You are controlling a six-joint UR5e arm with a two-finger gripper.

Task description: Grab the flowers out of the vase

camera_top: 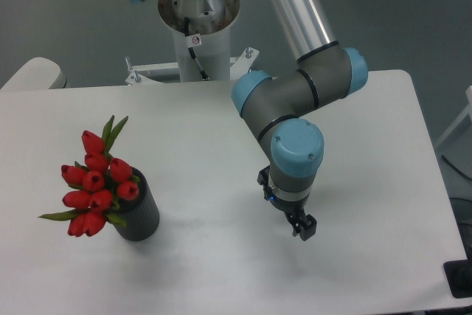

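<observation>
- Jaws: I see the gripper [303,228] pointing down over the table [369,145], right of centre, w/ nothing in it. From this angle the fingers read as one dark lump, so I can't tell if they're apart or together. I'd command a full open before moving, not assume.
- It looks to hang some way above the table surface, but height is hard to judge from one view. I'd lift first so the wrist clears everything on the way over.
- Arm: the elbow and wrist joints sit between the gripper and the base, folded fairly tight. My guess is a long reach to the left needs the arm to unfold, so I'd go slow and watch the wrist doesn't swing low.
- Target: the flowers [94,193] are well apart from the gripper, at the left of the table, standing in the vase [140,215]. Red buds lean out up and left over the rim; the stems are mostly hidden by buds and leaves.
- Plan: approach from above and to the left, along the lean, and close on the bunch just below the buds, where I judge the stems gather. Squeezing the buds themselves would likely crush or slip.
- Risk: the vase is short and prob light, so a sideways nudge could tip it. Pull along the stem axis, not straight up, so the stems don't drag the vase.
</observation>
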